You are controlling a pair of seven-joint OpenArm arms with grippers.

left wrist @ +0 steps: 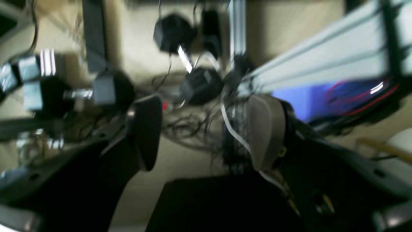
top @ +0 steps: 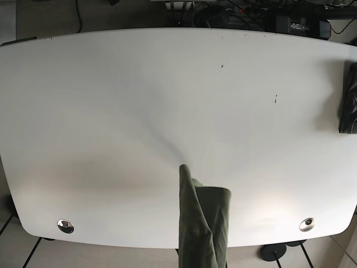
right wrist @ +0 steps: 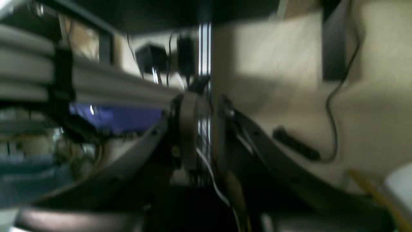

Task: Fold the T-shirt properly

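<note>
In the base view the white table [top: 111,111] lies bare across its left and middle. The olive T-shirt [top: 203,223] is bunched into a narrow strip at the near edge, slightly right of centre, its long axis running from the rim up toward the table's middle, its lower end hanging over the rim. A dark bundle [top: 349,106] sits at the far right edge.

Neither arm shows in the base view. The right gripper [right wrist: 202,129] looks nearly clenched on nothing; the left gripper [left wrist: 202,135] is spread, empty. Both wrist cameras face blurred floor and cables, so which arm is nearer cannot be told.
</note>
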